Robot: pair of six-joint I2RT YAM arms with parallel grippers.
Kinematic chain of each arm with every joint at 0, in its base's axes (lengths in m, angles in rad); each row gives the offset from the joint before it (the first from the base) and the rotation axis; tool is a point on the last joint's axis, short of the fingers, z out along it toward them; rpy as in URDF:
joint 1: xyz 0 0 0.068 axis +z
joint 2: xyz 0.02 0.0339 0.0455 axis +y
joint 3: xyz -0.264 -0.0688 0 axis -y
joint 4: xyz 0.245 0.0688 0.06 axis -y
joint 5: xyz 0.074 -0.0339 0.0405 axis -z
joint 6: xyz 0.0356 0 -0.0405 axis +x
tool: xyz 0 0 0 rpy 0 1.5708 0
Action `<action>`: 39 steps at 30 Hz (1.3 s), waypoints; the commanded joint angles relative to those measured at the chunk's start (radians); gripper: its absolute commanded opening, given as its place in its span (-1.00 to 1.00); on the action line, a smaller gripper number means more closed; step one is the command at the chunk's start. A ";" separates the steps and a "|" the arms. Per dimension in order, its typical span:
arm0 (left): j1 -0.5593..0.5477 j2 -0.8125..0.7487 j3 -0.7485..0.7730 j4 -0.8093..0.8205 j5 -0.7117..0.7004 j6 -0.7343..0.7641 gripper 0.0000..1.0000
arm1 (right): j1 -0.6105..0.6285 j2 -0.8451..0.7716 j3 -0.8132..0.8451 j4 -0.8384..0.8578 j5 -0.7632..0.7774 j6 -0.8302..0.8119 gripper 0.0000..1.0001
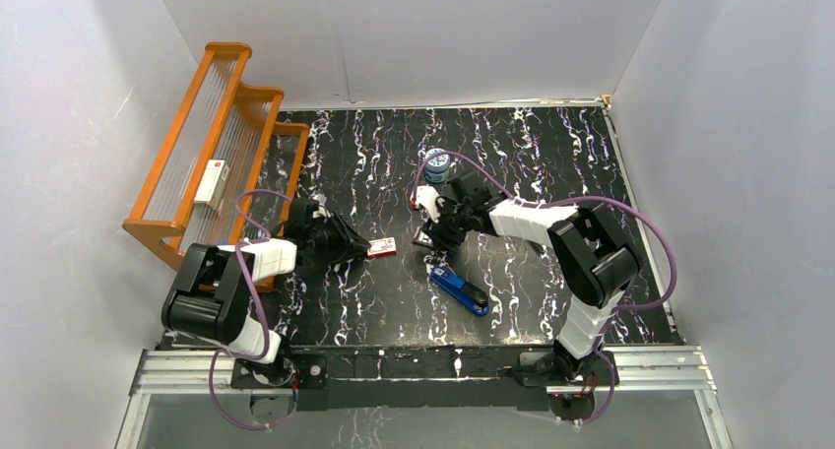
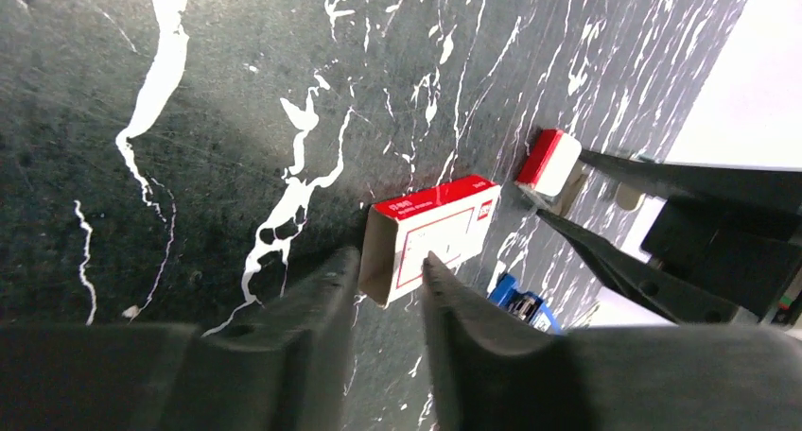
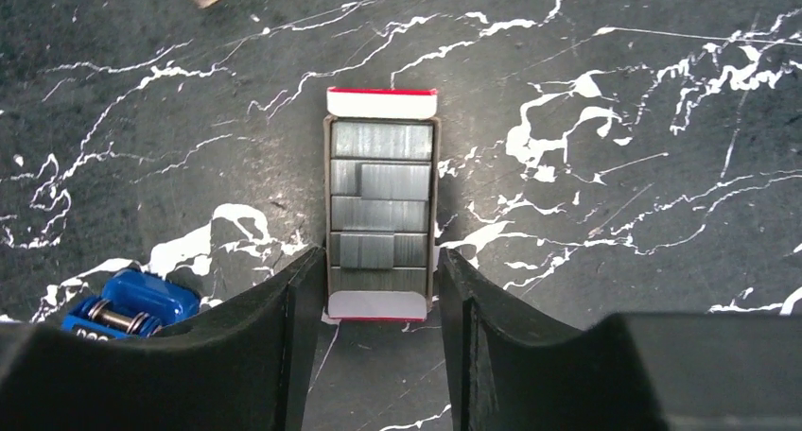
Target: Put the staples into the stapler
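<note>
The staples' tray (image 3: 381, 218), just beyond the stapler (image 3: 128, 303), sits between the right gripper (image 3: 380, 261) fingers, which lie close against both its sides; I cannot tell if they grip it. The left gripper (image 2: 390, 266) has its fingers spread at the empty box sleeve (image 2: 430, 234).

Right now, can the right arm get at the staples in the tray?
Likely yes. The right gripper straddles the near end of the tray, the staples lie uncovered in it, and nothing sits over them.

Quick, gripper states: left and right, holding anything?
Left gripper: fingers straddle a corner of the box sleeve; whether it is gripped cannot be told.
Right gripper: open astride the staple tray.
</note>
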 commanded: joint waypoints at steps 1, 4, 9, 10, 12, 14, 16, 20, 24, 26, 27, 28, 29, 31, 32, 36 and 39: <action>0.007 -0.070 0.059 -0.124 -0.029 0.064 -0.29 | 0.000 0.006 0.068 0.030 0.061 0.123 0.21; 0.007 -0.101 0.096 -0.234 -0.031 0.090 -0.07 | -0.004 -0.038 0.063 0.027 0.062 0.150 0.52; 0.007 -0.149 0.115 -0.355 -0.034 0.082 0.20 | -0.017 -0.183 0.007 0.082 0.070 0.223 0.71; 0.007 -0.164 0.117 -0.376 -0.028 0.082 0.25 | -0.017 -0.211 -0.004 0.086 0.092 0.248 0.71; 0.006 -0.211 0.115 -0.408 -0.013 0.086 0.35 | -0.019 -0.276 -0.035 0.088 0.158 0.334 0.71; 0.005 -0.278 0.106 -0.430 0.010 0.091 0.45 | -0.022 -0.337 -0.062 0.070 0.240 0.456 0.71; 0.003 -0.343 0.096 -0.435 0.050 0.105 0.50 | -0.023 -0.389 -0.072 -0.007 0.302 0.566 0.71; -0.008 -0.443 0.098 -0.448 0.122 0.167 0.55 | -0.023 -0.501 -0.139 -0.115 0.337 0.755 0.71; -0.074 -0.482 0.138 -0.451 0.141 0.254 0.55 | -0.023 -0.633 -0.230 -0.162 0.427 0.935 0.77; -0.130 -0.471 0.178 -0.451 0.131 0.298 0.55 | -0.024 -0.703 -0.268 -0.176 0.451 0.996 0.81; -0.164 -0.458 0.200 -0.453 0.110 0.322 0.55 | -0.023 -0.725 -0.286 -0.186 0.453 1.019 0.82; -0.196 -0.441 0.221 -0.453 0.099 0.330 0.55 | -0.023 -0.740 -0.297 -0.191 0.445 1.022 0.82; -0.223 -0.420 0.242 -0.452 0.076 0.342 0.55 | -0.023 -0.752 -0.302 -0.201 0.421 1.003 0.82; -0.261 -0.378 0.278 -0.452 0.038 0.330 0.54 | -0.023 -0.772 -0.309 -0.217 0.317 0.938 0.83; -0.271 -0.359 0.293 -0.452 0.010 0.314 0.52 | -0.023 -0.782 -0.302 -0.241 0.264 0.900 0.83; -0.279 -0.321 0.308 -0.450 -0.139 0.212 0.48 | -0.002 -0.816 -0.276 -0.332 0.202 0.861 0.84; -0.279 -0.323 0.287 -0.437 -0.206 0.150 0.48 | 0.041 -0.796 -0.261 -0.414 0.265 0.884 0.84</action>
